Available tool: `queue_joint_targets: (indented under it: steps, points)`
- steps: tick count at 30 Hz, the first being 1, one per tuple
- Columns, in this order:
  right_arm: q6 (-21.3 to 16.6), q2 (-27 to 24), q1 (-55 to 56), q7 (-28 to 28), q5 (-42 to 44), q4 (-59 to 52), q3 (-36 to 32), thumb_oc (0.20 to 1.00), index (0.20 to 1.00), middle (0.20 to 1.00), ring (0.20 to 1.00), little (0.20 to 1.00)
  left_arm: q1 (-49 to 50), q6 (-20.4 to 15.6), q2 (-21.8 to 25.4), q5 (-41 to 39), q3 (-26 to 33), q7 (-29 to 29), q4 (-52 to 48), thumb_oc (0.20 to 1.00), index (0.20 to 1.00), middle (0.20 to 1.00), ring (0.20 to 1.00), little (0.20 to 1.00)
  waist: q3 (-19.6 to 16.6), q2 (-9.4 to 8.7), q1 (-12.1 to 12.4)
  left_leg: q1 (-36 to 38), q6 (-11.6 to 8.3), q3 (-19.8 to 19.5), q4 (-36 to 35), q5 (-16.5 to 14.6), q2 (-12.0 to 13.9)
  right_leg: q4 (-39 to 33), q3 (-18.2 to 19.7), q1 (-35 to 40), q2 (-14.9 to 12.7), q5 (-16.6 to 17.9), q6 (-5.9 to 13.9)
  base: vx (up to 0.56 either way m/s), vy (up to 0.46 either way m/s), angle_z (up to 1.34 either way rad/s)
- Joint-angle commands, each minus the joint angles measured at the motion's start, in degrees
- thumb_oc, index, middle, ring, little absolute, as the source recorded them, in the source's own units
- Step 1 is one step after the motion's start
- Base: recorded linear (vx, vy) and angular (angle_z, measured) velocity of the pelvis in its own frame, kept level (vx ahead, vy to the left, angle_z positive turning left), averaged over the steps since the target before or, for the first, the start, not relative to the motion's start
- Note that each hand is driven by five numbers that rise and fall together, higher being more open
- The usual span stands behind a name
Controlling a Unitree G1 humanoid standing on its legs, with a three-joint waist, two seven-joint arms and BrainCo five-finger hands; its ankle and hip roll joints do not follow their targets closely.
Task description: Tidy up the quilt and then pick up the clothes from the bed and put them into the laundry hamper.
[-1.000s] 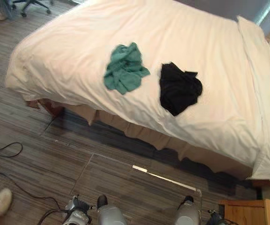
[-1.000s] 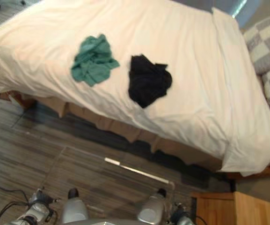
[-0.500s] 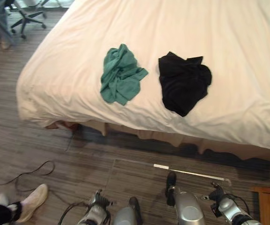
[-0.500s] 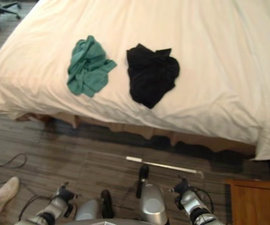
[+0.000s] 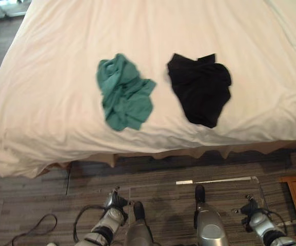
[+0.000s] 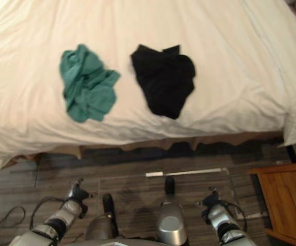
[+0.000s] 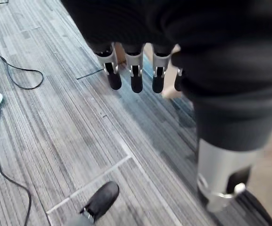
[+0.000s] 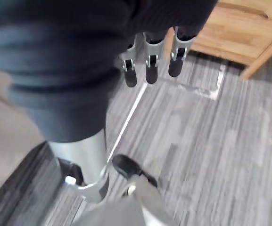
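Quilt (image 5: 60, 113): cream, soft and lightly creased, covered the whole bed.
Black garment (image 5: 201, 87): crumpled heap on the quilt, near its front edge.
Green garment (image 5: 123, 95): rumpled, just left of the black one, apart.
Wooden cabinet (image 6: 286, 197): plain boxy corner on the floor, right side.
Left hand (image 7: 133, 70): over striped floor, fingers straight, empty.
Right hand (image 8: 150, 59): same deal, fingers straight, empty.

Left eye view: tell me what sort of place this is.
Most likely a bedroom: a wide bed under a pale quilt, a green garment and a black garment on it, and a wooden bedside cabinet.

cream quilt (image 5: 60, 77), teal garment (image 5: 124, 93), black garment (image 5: 201, 87)
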Motion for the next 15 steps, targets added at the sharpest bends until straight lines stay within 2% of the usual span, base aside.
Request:
queue_joint_targets:
  steps: [1, 2, 3, 4, 6, 7, 8, 12, 13, 14, 15]
  points:
    - [0.63, 0.71, -2.61, 1.18, -0.33, -1.91, 2.53, 1.0, 1.0, 1.0, 1.0, 1.0, 3.44, 0.23, 2.4, 0.95, 1.16, -1.37, 0.89, 1.0, 1.0, 1.0, 1.0, 1.0, -2.06, -1.83, 0.56, 3.94, -0.29, 0.55, 2.66, -8.5, 1.78, 5.31, 0.39, -2.62, -5.6, 2.12, 6.85, -0.02, 0.186, -0.49]
    - [0.5, 0.62, -2.53, 1.34, -0.46, -2.03, 2.77, 1.0, 1.0, 1.0, 1.0, 1.0, 4.02, 0.25, 2.94, 1.05, 1.36, -1.49, 0.96, 1.0, 1.0, 1.0, 1.0, 1.0, -1.72, -1.96, 1.03, 4.26, 0.3, 0.45, 2.87, -8.77, 1.46, 6.76, -0.42, -2.97, -6.14, 2.92, 6.79, 0.02, 0.255, -0.33]
    - [-0.38, 0.31, -1.89, 0.84, 1.73, -3.41, 2.06, 1.0, 1.0, 1.0, 1.0, 1.0, 4.27, -0.06, 3.78, 2.4, 0.26, -1.82, 0.41, 1.0, 1.0, 1.0, 1.0, 1.0, -1.39, -2.09, -0.3, 4.37, 1.14, -1.07, 2.72, -8.95, 0.37, 5.57, 4.33, -2.79, 0.04, -1.46, 5.2, 0.03, 0.252, -0.17]
    - [-0.26, 0.1, -1.37, 0.91, 2.28, -3.3, 1.6, 1.0, 1.0, 1.0, 1.0, 1.0, 4.63, -0.15, 3.92, 2.93, 0.15, -2.11, 0.52, 1.0, 1.0, 1.0, 1.0, 1.0, -1.25, -2.1, -0.24, 4.42, 1.48, -1.28, 3.24, -9.23, -0.29, 4.44, 6.19, -2.19, 2.02, -2.72, 5.45, 0.03, 0.206, 0.18]
    - [-0.26, 0.13, -1.38, 0.91, 2.27, -3.3, 1.6, 1.0, 1.0, 1.0, 1.0, 1.0, 4.62, -0.15, 3.95, 2.93, 0.16, -2.11, 0.52, 1.0, 1.0, 1.0, 1.0, 1.0, -1.38, -2.18, -0.24, 4.22, 1.51, -1.27, 3.22, -9.08, -0.38, 4.3, 6.23, -2.35, 1.95, -2.53, 5.44, -0.01, 0.056, 0.48]
    - [-0.45, -0.15, -0.99, 0.39, 3.63, -2.61, 0.74, 1.0, 1.0, 1.0, 1.0, 1.0, 6.02, -0.62, 4.19, 3.73, 0.32, -2.91, 2.12, 1.0, 1.0, 1.0, 1.0, 1.0, -1.93, -2.32, 0.67, 3.65, 1.85, -2.12, 3.23, -8.79, -1.6, 2.07, 3.55, -0.56, 1.8, -2.81, 4.61, -0.01, 0.082, 0.51]
    - [-0.53, -0.96, -1.22, 0.26, 4.67, -2.06, -0.54, 1.0, 1.0, 1.0, 1.0, 1.0, 8.11, -0.62, 3.85, 2.28, 1.84, -5.31, 4.52, 1.0, 1.0, 1.0, 1.0, 1.0, -2.37, -2.09, 0.61, 3.48, 1.81, -1.9, 2.83, -8.53, -1.58, 0.5, 3.67, -0.34, 2.18, -2.39, 4.52, -0.01, 0.082, 0.27]
    - [0.15, -2.47, -1.45, 0.65, 4.91, -0.7, -2.44, 1.0, 1.0, 1.0, 1.0, 1.0, 11.8, 0.29, 3.93, 1.68, 4.33, -8.42, 7.69, 1.0, 1.0, 1.0, 1.0, 1.0, -3.02, -1.97, 1.0, 3.16, 1.79, -1.34, 3.15, -8.48, -1.48, -1.28, 3.01, 0.14, 1.8, -1.05, 4.73, 0.0, 0.019, -0.03]
    - [0.57, -4.45, -1.29, 1.19, 5.33, -0.06, -4.34, 1.0, 1.0, 1.0, 1.0, 1.0, 15.77, 1.01, 4.94, 2.47, 6.98, -10.99, 10.1, 1.0, 1.0, 1.0, 1.0, 1.0, -3.96, -1.8, 1.21, 3.42, 1.64, -0.81, 2.53, -8.19, -1.28, -2.77, 2.89, 1.06, 1.59, -0.71, 4.83, 0.05, 0.032, -0.12]
    - [0.55, -6.59, -1.48, 1.09, 5.57, -0.09, -5.96, 1.0, 1.0, 1.0, 1.0, 1.0, 17.71, 1.86, 7.48, 5.9, 9.6, -9.65, 13.36, 1.0, 1.0, 1.0, 1.0, 1.0, -4.51, -1.81, 1.46, 3.86, 1.44, -0.52, 1.79, -8.07, -1.27, -3.85, 2.77, 1.68, 1.47, -0.33, 4.95, 0.05, 0.032, -0.11]
    - [0.55, -6.58, -1.48, 1.09, 5.57, -0.09, -5.95, 1.0, 1.0, 1.0, 1.0, 1.0, 17.72, 1.86, 7.48, 5.9, 9.6, -9.65, 13.36, 1.0, 1.0, 1.0, 1.0, 1.0, -4.49, -1.81, 1.47, 3.88, 1.44, -0.52, 1.78, -8.06, -1.27, -3.86, 2.77, 1.69, 1.47, -0.32, 4.95, 0.04, 0.011, -0.09]
